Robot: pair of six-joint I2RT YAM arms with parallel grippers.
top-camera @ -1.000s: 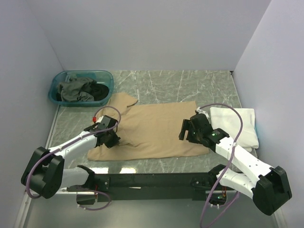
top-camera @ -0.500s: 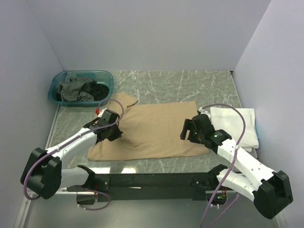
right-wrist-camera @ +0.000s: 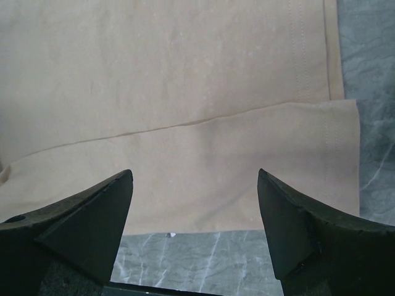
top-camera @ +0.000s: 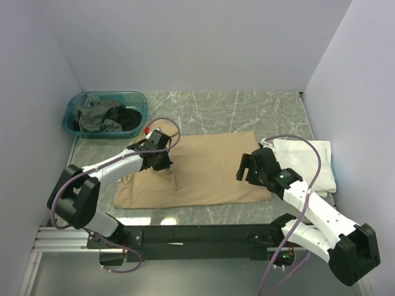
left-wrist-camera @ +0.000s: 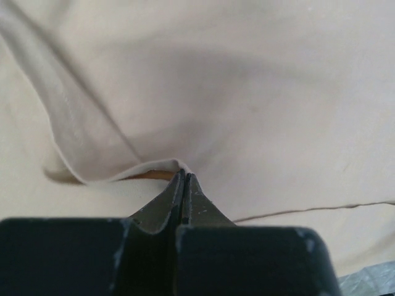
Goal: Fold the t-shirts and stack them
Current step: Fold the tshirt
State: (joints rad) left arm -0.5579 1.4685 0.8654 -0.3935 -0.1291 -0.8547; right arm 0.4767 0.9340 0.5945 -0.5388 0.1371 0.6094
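Where tan shirt lay flat mid-worktop, left claw pinched tight on its raised fold; right claw gaped, empty, over its right hem. White shirt sat folded at right edge. Tub holding grey-green shirt stood at far-left corner.

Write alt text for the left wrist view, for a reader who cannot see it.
The left end effector, jaws closed, pinches a raised fold of the tan t-shirt, whose cloth fills nearly the whole frame. A hemmed edge runs diagonally at upper left, and a sliver of grey marbled table shows at bottom right.
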